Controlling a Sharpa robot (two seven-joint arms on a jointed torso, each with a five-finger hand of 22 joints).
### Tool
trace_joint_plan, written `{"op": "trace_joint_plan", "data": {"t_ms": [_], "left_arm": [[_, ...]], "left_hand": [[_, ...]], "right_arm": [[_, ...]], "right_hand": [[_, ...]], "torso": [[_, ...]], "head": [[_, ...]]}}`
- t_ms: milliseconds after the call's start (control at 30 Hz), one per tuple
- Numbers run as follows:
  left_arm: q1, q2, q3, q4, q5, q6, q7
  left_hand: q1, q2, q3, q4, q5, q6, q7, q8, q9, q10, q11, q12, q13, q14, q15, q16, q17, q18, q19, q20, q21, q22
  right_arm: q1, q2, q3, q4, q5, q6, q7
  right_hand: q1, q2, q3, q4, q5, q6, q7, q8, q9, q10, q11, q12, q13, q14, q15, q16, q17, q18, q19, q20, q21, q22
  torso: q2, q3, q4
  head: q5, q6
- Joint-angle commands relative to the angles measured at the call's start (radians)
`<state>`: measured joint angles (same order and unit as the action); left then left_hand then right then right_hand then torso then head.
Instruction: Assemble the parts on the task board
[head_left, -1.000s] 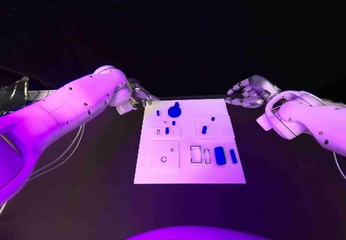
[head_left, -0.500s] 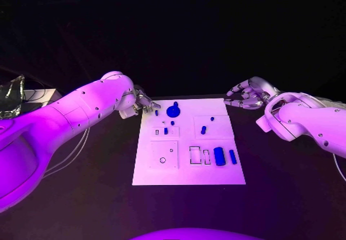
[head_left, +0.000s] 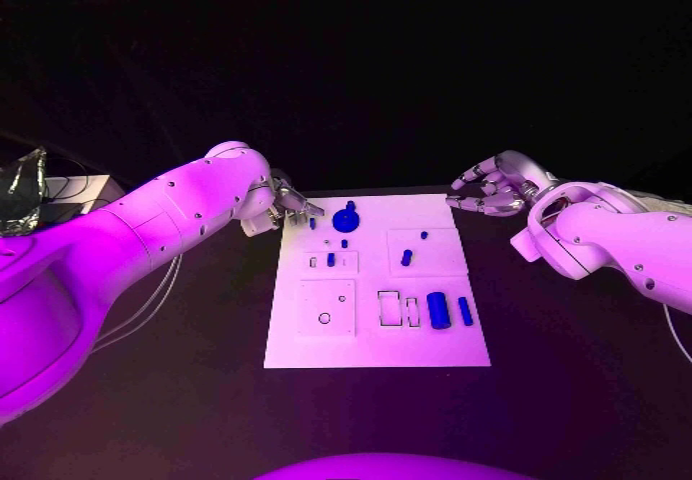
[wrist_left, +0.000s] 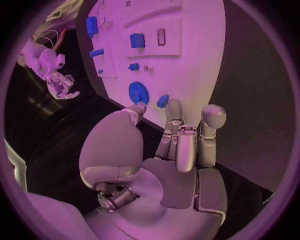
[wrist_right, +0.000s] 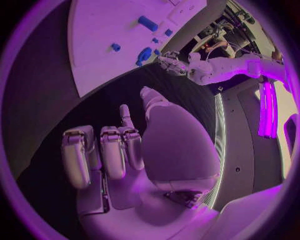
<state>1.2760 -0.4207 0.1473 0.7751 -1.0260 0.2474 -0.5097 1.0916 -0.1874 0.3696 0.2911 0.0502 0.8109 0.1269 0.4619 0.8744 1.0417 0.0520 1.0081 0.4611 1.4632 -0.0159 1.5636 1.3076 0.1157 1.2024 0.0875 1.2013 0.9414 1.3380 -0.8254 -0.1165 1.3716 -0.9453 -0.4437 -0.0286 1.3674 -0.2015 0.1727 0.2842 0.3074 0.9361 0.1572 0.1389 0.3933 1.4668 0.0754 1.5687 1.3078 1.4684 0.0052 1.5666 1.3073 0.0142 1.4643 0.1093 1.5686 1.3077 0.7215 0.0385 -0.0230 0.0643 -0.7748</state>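
Looks like the reach-in stage, nothing picked up yet; white rectangular task board (head_left: 378, 283) flat in the middle of the black table (head_left: 173, 400), small blue parts scattered over it; round blue disc-shaped part (head_left: 346, 219) near the far left corner, tiny blue peg (head_left: 312, 224) just beside it at the board's edge; fat blue cylinder (head_left: 437, 310) and thinner blue bar (head_left: 464, 310) lying down on the near right, well apart from both hands; silver left hand (head_left: 284, 201) hovering right at that far left corner, fingers (wrist_left: 210, 118) a bit apart and holding nothing, tips close to the disc and peg; next move probably calls for a careful pinch on the peg or disc; silver right hand (head_left: 495, 185) off the far right corner, loosely curled, empty; nothing really blocking, just the disc and peg crowded together.
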Motion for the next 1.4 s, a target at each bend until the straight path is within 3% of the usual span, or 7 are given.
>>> {"op": "trace_joint_plan", "data": {"t_ms": [33,467,833,1133,1400], "left_arm": [[0.003,0.004,0.0,-0.003,0.004,0.027,0.01],[0.003,0.016,-0.005,-0.017,0.004,0.044,0.008],[0.002,0.021,-0.007,-0.023,0.004,0.044,0.008],[0.002,0.023,-0.009,-0.024,0.007,0.049,0.008],[0.002,0.026,-0.011,-0.028,0.012,0.043,0.012]], "left_hand": [[0.018,0.012,-0.005,-0.001,0.001,-0.004,-0.003,0.005,-0.004,-0.006,-0.002,0.006,-0.002,0.095,0.006,-0.004,0.238,0.016,0.0,0.003,-0.002,0.004],[0.036,0.02,-0.004,-0.001,0.001,0.001,-0.005,0.012,-0.008,-0.007,-0.004,0.009,-0.003,0.094,0.004,-0.004,0.237,0.016,0.003,0.002,0.0,0.008],[0.046,0.023,-0.003,-0.002,0.001,0.001,-0.005,0.014,-0.01,-0.007,-0.004,0.01,-0.004,0.094,0.004,-0.004,0.238,0.013,0.01,0.002,0.007,0.02],[0.127,0.061,0.052,-0.005,0.001,0.006,-0.01,0.035,-0.024,-0.011,-0.01,0.013,-0.011,0.094,0.0,-0.004,0.238,0.012,0.012,-0.001,0.013,0.028],[0.173,0.077,0.115,-0.006,0.001,0.006,-0.016,0.056,-0.031,-0.01,-0.015,0.013,-0.018,0.094,-0.005,-0.004,0.238,0.01,0.016,-0.006,0.02,0.039]], "right_arm": [[0.0,0.001,0.001,0.001,-0.009,0.001,0.011],[0.0,0.002,0.001,0.001,-0.01,0.002,0.01],[0.0,0.002,0.001,0.002,-0.011,0.001,0.01],[0.0,0.003,0.001,0.002,-0.011,0.002,0.01],[0.0,0.004,0.001,0.001,-0.011,0.002,0.01]], "right_hand": [[-0.007,0.002,-0.003,0.003,-0.002,-0.004,0.001,0.005,0.001,0.1,0.001,-0.002,0.259,0.1,-0.002,0.002,0.255,-0.014,0.107,-0.003,0.002,0.263],[-0.009,0.002,-0.003,0.003,-0.001,-0.005,0.001,0.006,0.002,0.101,0.0,-0.001,0.26,0.101,-0.002,0.002,0.256,-0.014,0.107,-0.003,0.002,0.263],[-0.009,0.002,-0.003,0.003,-0.001,-0.005,0.001,0.006,0.002,0.101,0.0,-0.001,0.26,0.101,-0.002,0.002,0.256,-0.014,0.107,-0.003,0.002,0.263],[-0.009,0.002,-0.003,0.003,-0.001,-0.005,0.001,0.006,0.002,0.101,0.0,-0.001,0.26,0.101,-0.002,0.002,0.256,-0.014,0.107,-0.003,0.002,0.263],[-0.009,0.003,-0.003,0.003,0.0,-0.004,0.001,0.007,0.003,0.102,0.0,0.0,0.261,0.1,-0.002,0.002,0.256,-0.014,0.107,-0.003,0.002,0.263]], "torso": [[0.0,0.001,0.0012],[0.002,0.0001,-0.0015],[0.001,0.0006,0.0005],[0.0,0.0006,0.0],[0.001,0.0009,0.0004]], "head": [[-0.001,-0.001],[-0.002,-0.003],[-0.006,-0.007],[-0.006,-0.011],[-0.007,-0.013]]}}
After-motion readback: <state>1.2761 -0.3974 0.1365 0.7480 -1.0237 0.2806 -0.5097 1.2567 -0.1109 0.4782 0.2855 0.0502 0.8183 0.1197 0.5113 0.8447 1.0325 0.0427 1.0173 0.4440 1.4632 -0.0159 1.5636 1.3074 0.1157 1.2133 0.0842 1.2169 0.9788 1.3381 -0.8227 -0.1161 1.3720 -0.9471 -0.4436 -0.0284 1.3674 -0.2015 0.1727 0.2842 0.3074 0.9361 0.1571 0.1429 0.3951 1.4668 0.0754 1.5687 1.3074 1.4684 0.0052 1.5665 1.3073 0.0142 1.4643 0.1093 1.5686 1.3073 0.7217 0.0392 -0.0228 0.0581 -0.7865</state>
